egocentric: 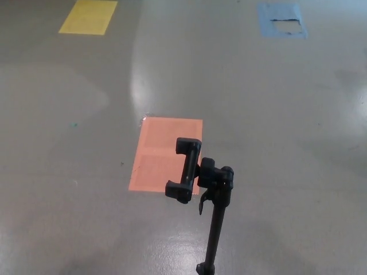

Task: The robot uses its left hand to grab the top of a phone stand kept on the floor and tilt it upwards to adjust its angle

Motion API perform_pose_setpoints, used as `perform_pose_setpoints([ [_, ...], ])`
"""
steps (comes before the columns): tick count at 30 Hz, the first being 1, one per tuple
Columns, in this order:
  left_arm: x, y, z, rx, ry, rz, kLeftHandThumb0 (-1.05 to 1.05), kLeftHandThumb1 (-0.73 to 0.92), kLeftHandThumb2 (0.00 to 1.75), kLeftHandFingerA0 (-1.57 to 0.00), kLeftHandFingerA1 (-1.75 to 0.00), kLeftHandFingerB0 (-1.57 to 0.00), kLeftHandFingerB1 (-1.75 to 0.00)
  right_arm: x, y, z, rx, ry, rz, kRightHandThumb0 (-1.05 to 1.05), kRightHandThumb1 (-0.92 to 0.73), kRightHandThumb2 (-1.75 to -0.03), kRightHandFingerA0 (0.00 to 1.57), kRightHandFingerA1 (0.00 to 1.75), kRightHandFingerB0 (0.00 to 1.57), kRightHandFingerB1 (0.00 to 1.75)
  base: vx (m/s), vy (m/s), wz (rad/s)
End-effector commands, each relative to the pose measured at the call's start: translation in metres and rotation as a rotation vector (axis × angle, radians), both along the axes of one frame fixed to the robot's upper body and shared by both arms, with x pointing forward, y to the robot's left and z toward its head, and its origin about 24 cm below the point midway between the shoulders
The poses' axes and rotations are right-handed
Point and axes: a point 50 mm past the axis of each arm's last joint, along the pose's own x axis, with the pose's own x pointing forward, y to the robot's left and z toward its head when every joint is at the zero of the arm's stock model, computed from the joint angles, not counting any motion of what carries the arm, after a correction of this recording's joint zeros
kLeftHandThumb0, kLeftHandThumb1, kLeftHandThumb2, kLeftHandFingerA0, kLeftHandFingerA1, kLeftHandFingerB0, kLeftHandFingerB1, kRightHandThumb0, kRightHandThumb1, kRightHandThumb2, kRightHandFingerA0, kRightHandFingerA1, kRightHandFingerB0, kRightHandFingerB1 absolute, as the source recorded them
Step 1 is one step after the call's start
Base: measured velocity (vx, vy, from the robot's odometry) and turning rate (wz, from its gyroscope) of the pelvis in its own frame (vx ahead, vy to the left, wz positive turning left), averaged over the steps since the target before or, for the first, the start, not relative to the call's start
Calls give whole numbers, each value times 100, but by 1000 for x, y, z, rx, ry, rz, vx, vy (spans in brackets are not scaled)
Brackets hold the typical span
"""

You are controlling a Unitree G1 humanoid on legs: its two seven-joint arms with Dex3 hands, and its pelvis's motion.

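A black phone stand rises from the bottom edge of the head view, its pole [215, 235] running up to a joint with knobs [218, 176]. At the top sits an empty phone clamp [184, 169], a C-shaped bracket facing left with nothing in it. The clamp stands over the lower right corner of an orange patch on the floor. Neither of my hands shows in the picture.
The grey, shiny floor carries an orange rectangle [161, 157] in the middle, a yellow rectangle [89, 16] at the top left and a torn blue rectangle [281, 20] at the top right. The stand's base is cut off by the bottom edge.
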Motion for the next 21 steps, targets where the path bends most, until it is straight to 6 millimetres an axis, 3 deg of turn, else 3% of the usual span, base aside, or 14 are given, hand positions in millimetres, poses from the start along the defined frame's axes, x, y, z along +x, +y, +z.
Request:
perform_pose_setpoints([
  [1,9,4,9,25,-44,-82,-74,86,67,-24,-31,-11,-23,8,-4,5,-9,-14,24,-35,-56,-110,1,50,0,49,0,0,0],
  [2,13,2,10,47,-67,-104,-75,86,65,-22,-31,-8,-26,9,-5,6,-10,-16,23,-35,-55,-109,1,51,0,49,0,0,0],
  [3,21,-1,13,69,-123,-138,-77,67,99,-12,-45,-5,-27,12,-5,7,-7,-24,18,-35,-55,-109,1,51,0,49,0,0,0],
  [5,30,-5,18,73,-180,-167,-78,68,98,-11,-43,-4,-25,13,-4,7,-5,-30,17,-35,-55,-109,1,51,0,49,0,0,0],
  [6,35,-8,21,69,-219,-187,-76,75,72,-14,-33,-7,-17,14,-4,8,-6,-34,21,-35,-55,-109,1,51,0,49,0,0,0],
  [7,37,-9,22,67,-232,-194,-76,75,72,-14,-33,-7,-17,15,-4,8,-6,-36,22,-35,-55,-109,1,51,0,49,0,0,0],
  [8,43,-12,26,63,-268,-219,-77,68,97,-10,-43,-4,-22,17,-3,9,-4,-43,24,-65,-82,-65,15,37,15,29,0,0,0],
  [9,44,-13,26,62,-276,-226,-77,68,97,-10,-43,-4,-22,18,-3,9,-4,-44,24,-65,-82,-65,15,37,15,29,0,0,0],
  [10,49,-16,30,73,-315,-267,-75,68,101,-15,-47,-1,-23,20,-3,10,-6,-47,26,-35,-54,-109,1,51,0,49,0,0,0],
  [11,56,-21,35,98,-356,-335,-75,69,105,-4,-43,0,-22,22,-3,11,-11,-46,32,-65,-82,-66,14,33,18,28,0,0,0],
  [16,82,-38,60,129,-514,-531,-73,68,104,-1,-32,0,-22,30,-4,15,-7,-65,30,-65,-80,-64,16,37,19,31,0,0,0],
  [18,91,-44,73,150,-584,-610,-81,71,102,-9,-31,-4,-16,33,-4,17,-4,-70,28,-65,-80,-65,15,36,19,30,0,0,0],
  [21,98,-49,87,174,-648,-681,-82,71,102,-9,-33,0,-15,37,-4,19,-8,-75,28,-64,-81,-65,15,35,18,29,0,0,0],
])
